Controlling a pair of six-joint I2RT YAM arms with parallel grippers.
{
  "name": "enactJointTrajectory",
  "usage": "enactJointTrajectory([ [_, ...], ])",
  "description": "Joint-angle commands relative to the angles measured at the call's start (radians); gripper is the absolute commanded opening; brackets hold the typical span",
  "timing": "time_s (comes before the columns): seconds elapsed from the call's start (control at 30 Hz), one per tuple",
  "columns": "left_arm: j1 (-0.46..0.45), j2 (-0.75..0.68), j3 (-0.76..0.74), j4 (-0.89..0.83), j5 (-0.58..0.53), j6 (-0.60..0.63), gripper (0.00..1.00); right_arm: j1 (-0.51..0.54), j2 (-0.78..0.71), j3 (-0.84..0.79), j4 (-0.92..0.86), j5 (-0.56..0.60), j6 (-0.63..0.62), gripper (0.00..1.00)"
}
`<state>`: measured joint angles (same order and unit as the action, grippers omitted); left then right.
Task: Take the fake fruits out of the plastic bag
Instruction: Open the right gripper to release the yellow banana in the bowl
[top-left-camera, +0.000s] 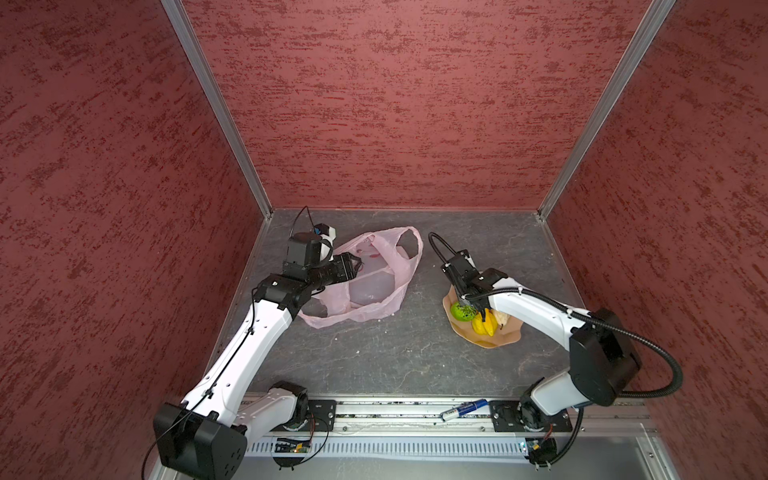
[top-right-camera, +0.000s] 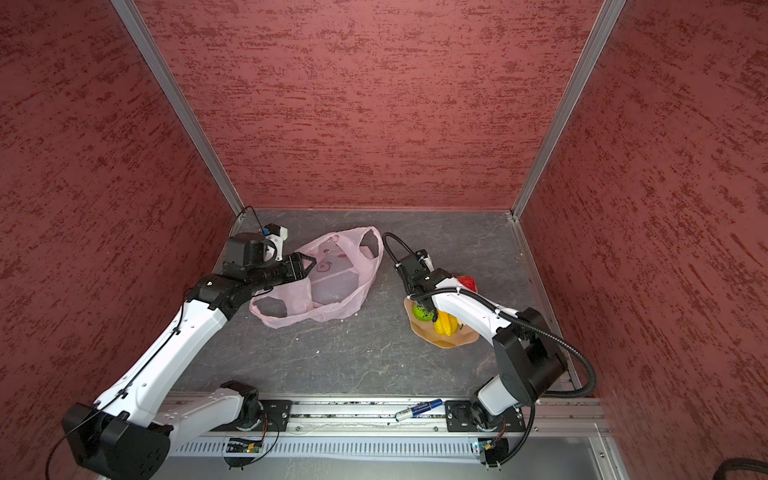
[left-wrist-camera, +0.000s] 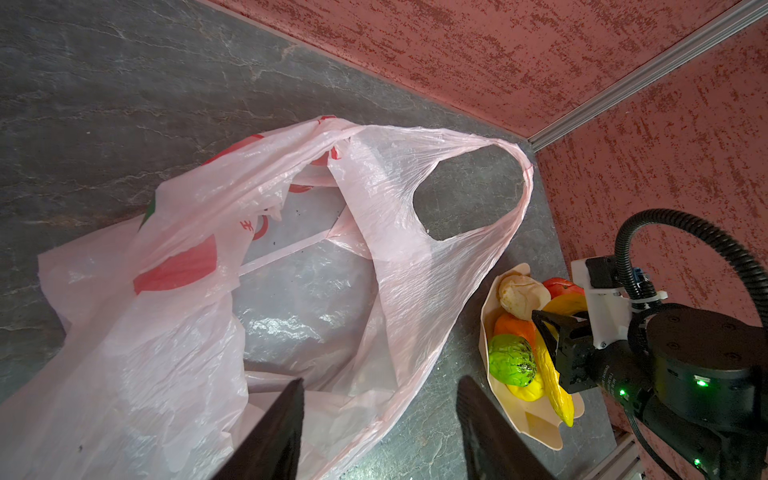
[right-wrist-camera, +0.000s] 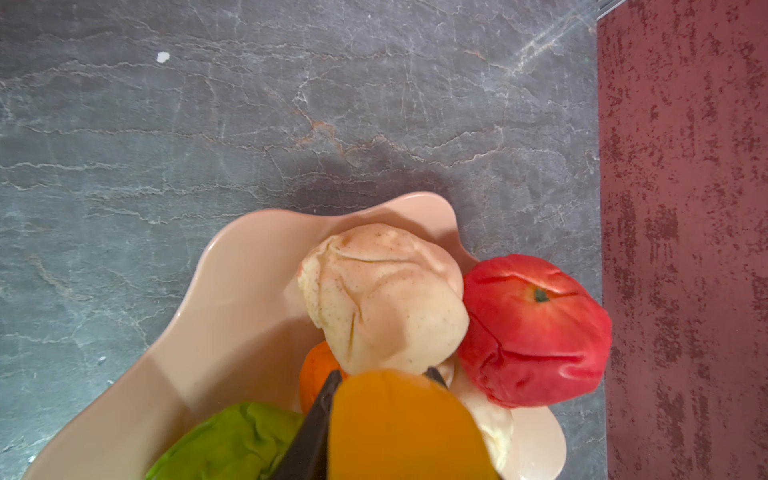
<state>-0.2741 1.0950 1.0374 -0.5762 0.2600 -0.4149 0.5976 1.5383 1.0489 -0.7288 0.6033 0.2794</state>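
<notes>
Above peach bowl (right-wrist-camera: 232, 291), noted right gripper (right-wrist-camera: 382, 374) opening on yellow-orange fruit (right-wrist-camera: 399, 428). Well left of bowl, noted left gripper (left-wrist-camera: 382, 380) spread and empty over plastic bag (left-wrist-camera: 187, 332).

The plastic bag (left-wrist-camera: 374, 174) looks thin, crinkly, translucent; the bowl (right-wrist-camera: 232, 299) smooth, glossy.

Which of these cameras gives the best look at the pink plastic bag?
The left wrist view: the plastic bag fills it, mouth open, no fruit showing inside. Both top views show it small, partly behind the left arm. The right wrist view misses it.
</notes>
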Motion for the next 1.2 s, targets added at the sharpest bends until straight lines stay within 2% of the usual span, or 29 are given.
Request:
enactJointTrajectory([
  [0.0,0.007,-0.015,-0.007,0.007,-0.006,-0.005,0.59,0.000,0.006,-0.006,0.023,-0.008,-0.007,0.36],
  [0.63,0.007,-0.033,-0.019,0.005,-0.016,-0.005,0.59,0.001,0.006,0.021,0.007,-0.016,-0.006,0.44],
  [1.17,0.029,-0.033,-0.004,0.007,-0.014,-0.012,0.60,0.002,-0.034,0.089,0.000,-0.088,0.008,0.55],
])
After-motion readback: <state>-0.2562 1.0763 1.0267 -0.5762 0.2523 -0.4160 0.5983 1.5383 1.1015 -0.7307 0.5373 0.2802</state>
